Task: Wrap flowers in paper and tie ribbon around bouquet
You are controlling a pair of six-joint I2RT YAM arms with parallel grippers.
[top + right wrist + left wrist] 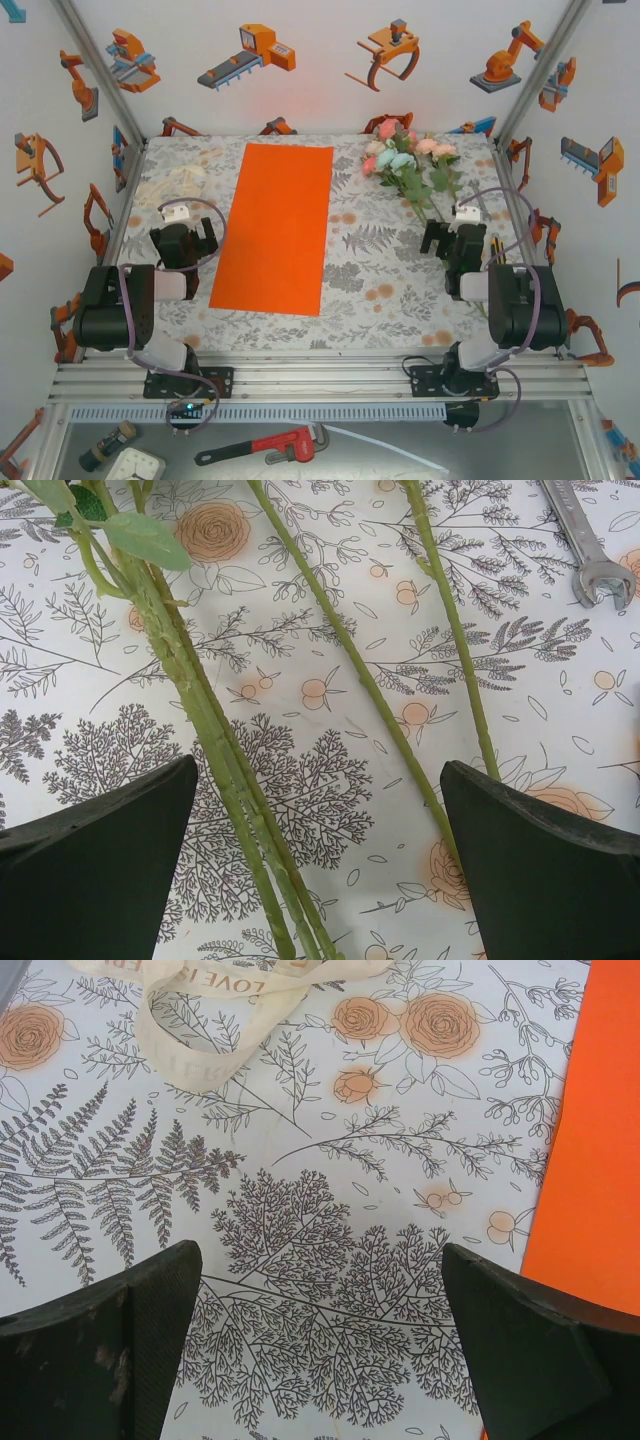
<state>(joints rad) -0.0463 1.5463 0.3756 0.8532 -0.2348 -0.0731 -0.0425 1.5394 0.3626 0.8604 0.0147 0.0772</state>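
Observation:
The orange paper (273, 226) lies flat on the printed cloth, left of centre; its edge (600, 1160) shows at the right of the left wrist view. The flowers (405, 158) lie at the back right, stems (215, 750) running toward my right gripper (447, 240). That gripper (320, 825) is open above the stems, which pass between its fingers untouched. The cream ribbon (180, 183) lies loosely coiled at the back left, printed with letters (215, 1020). My left gripper (183, 243) is open over bare cloth (320, 1305), just left of the paper.
A metal spanner (590, 550) lies on the cloth beyond the stems at the right. Walls with robot prints enclose the table on three sides. Below the table's near rail lie a red pipe wrench (265, 447) and other tools.

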